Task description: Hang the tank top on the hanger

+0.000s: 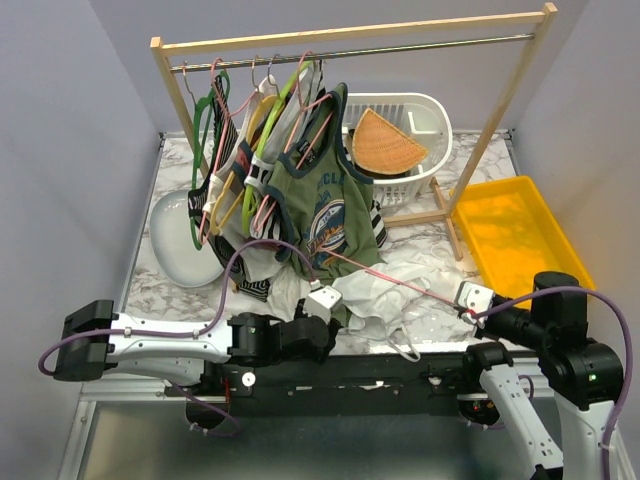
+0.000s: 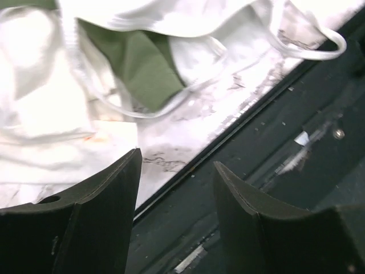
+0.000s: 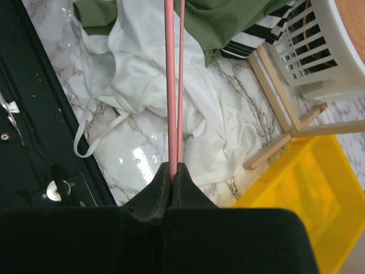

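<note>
The white tank top (image 1: 395, 300) lies crumpled on the marble table near its front edge, and it also shows in the right wrist view (image 3: 205, 114). The thin pink hanger (image 1: 400, 282) slants low over it, its two wires (image 3: 171, 85) running straight out of my right gripper (image 3: 174, 168), which is shut on them. In the top view my right gripper (image 1: 466, 311) is at the tank top's right side. My left gripper (image 2: 177, 165) is open with nothing between its fingers, hovering over the table's front edge beside the tank top (image 2: 40, 97). From above it (image 1: 322, 305) sits at the garment's left.
An olive-green top (image 1: 330, 210) hangs from the wooden rack (image 1: 350, 45) among several other hangers and clothes. A white basket (image 1: 410, 130) stands behind, a yellow bin (image 1: 520, 235) at the right, a white bowl (image 1: 180, 245) at the left. The rack's foot (image 3: 279, 97) is near the tank top.
</note>
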You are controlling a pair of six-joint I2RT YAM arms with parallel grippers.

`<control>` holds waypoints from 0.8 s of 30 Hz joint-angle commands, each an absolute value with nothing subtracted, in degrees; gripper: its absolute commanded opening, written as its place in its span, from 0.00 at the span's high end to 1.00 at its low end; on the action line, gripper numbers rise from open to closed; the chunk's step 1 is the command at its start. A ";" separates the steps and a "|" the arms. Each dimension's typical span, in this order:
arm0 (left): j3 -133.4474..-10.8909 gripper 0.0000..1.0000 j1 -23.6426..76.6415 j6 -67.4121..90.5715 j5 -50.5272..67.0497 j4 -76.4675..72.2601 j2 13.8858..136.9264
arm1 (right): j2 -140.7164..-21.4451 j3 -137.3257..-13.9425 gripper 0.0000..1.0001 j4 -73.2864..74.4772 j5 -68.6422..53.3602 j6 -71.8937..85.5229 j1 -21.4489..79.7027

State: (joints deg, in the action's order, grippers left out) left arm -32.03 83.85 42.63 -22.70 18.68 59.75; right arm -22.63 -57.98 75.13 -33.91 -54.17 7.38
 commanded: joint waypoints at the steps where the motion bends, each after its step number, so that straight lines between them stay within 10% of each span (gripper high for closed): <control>1: -33.39 0.37 83.06 47.55 -32.96 22.94 58.27 | -21.88 -58.98 1.00 85.51 -39.64 -56.86 7.03; 24: -37.79 0.56 68.82 35.77 -21.88 12.22 71.54 | -18.81 -53.70 0.99 87.28 -32.96 -51.59 7.03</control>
